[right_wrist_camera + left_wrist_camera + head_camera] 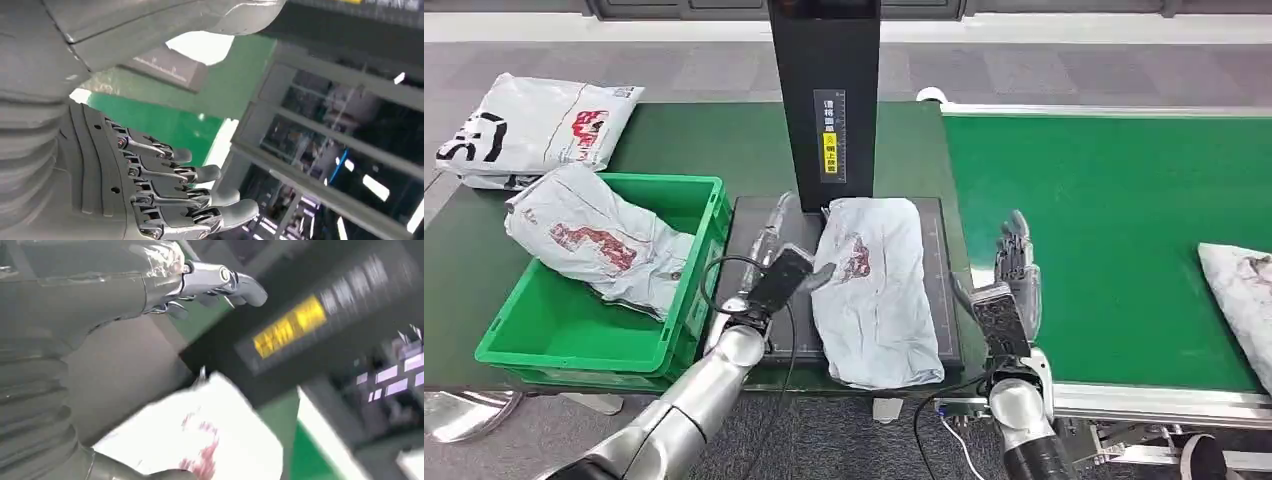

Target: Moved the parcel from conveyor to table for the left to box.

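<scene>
The landmark is the black pad, a flat dark plate on the green surface at the foot of a black post.

Nearest, the left hand lies over the pad's left half, arm coming in from below. Its fingers are spread and hold nothing; the fingertips reach to the left edge of the parcel, and contact cannot be told for sure. In the left wrist view the fingers stand apart above the white parcel, which is blurred.

The parcel, a grey-white bag with a red print, lies lengthwise on the pad's right half, its near end hanging just over the pad's near edge, its far end at the foot of the post.

Right of the pad, the right hand stands upright at the seam between pad and conveyor, fingers straight, apart and holding nothing; the right wrist view shows the same fingers free.

Left of the pad, touching its edge, sits a green crate with a second bag leaning over its far-left rim.

Further right of the pad, a third bag lies on the conveyor at the picture's edge.

Farthest, beyond the crate, a fourth bag with black and red print rests on the surface's far-left corner.
</scene>
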Motion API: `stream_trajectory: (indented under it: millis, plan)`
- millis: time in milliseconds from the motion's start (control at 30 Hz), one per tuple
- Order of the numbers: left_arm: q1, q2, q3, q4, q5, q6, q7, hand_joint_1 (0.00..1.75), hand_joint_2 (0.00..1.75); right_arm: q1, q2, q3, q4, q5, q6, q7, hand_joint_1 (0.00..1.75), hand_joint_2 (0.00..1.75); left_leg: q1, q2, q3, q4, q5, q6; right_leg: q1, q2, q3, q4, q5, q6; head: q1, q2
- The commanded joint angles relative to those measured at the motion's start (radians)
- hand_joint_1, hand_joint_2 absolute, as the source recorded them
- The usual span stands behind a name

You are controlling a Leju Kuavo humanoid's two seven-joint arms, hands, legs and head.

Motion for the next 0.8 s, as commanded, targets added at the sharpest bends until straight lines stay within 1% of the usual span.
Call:
stream_trajectory:
  millis: [33,333,400,467,500,533,567,700,767,800]
  plan:
    - [-0.035,0.037,-0.164,0.100,-0.052,-0.010,0.022,0.00,1.75,-0.022,0.004,-0.079,0.009,-0.018,0.000,-0.002,0.00,1.75,0.000,0.001,0.003,-0.001,-0.001,0.000,0.000,0.000,0.003,-0.002,0.000,0.000,0.000,0.000]
    - [-0.035,0.037,-0.164,0.100,-0.052,-0.010,0.022,0.00,1.75,-0.022,0.004,-0.079,0.009,-0.018,0.000,-0.002,0.00,1.75,0.000,0.001,0.001,0.000,-0.001,0.000,0.000,0.000,0.001,-0.001,0.000,0.000,0.000,0.000]
    - [-0.035,0.037,-0.164,0.100,-0.052,-0.010,0.022,0.00,1.75,-0.022,0.004,-0.079,0.009,-0.018,0.000,-0.002,0.00,1.75,0.001,0.001,0.003,-0.002,-0.001,0.000,0.001,0.000,0.003,-0.002,0.000,0.000,0.000,0.000]
    - [-0.035,0.037,-0.164,0.100,-0.052,-0.010,0.022,0.00,1.75,-0.022,0.004,-0.079,0.009,-0.018,0.000,-0.002,0.00,1.75,0.000,0.000,0.001,0.000,-0.001,0.000,0.000,0.000,0.001,-0.001,0.000,0.000,0.000,0.000]
    - [-0.035,0.037,-0.164,0.100,-0.052,-0.010,0.022,0.00,1.75,-0.022,0.004,-0.079,0.009,-0.018,0.000,-0.002,0.00,1.75,0.001,0.000,0.002,-0.001,-0.001,0.000,0.001,0.000,0.003,-0.002,0.000,0.000,0.000,0.000]
    - [-0.112,0.075,-0.386,0.244,-0.310,-0.237,0.252,0.00,1.75,-0.060,0.000,-0.072,0.040,-0.033,0.034,-0.001,0.00,1.75,0.000,0.000,0.001,-0.001,-0.001,0.000,0.000,0.000,0.001,-0.001,0.000,0.000,0.000,0.000]
    - [-0.117,0.064,-0.375,0.291,-0.321,-0.238,0.242,0.00,1.75,-0.078,-0.002,-0.072,0.052,-0.034,0.039,0.003,0.00,1.75,0.001,0.000,0.002,-0.001,-0.001,0.000,0.001,0.000,0.002,-0.002,0.000,0.000,0.000,0.000]
    - [-0.117,0.064,-0.375,0.291,-0.321,-0.238,0.242,0.00,1.75,-0.078,-0.002,-0.072,0.052,-0.034,0.039,0.003,0.00,1.75,0.000,0.001,0.004,-0.003,0.000,0.000,0.000,0.000,0.004,-0.003,0.001,0.000,0.000,0.000]
    - [-0.117,0.064,-0.375,0.291,-0.321,-0.238,0.242,0.00,1.75,-0.078,-0.002,-0.072,0.052,-0.034,0.039,0.003,0.00,1.75,0.001,0.002,0.001,0.000,-0.001,0.000,0.001,0.002,0.001,-0.001,0.000,-0.001,-0.001,0.000]
    - [-0.117,0.064,-0.375,0.291,-0.321,-0.238,0.242,0.00,1.75,-0.078,-0.002,-0.072,0.052,-0.034,0.039,0.003,0.00,1.75,0.001,0.002,0.003,-0.001,-0.001,0.000,0.002,0.001,0.003,-0.002,0.000,-0.001,0.000,0.000]
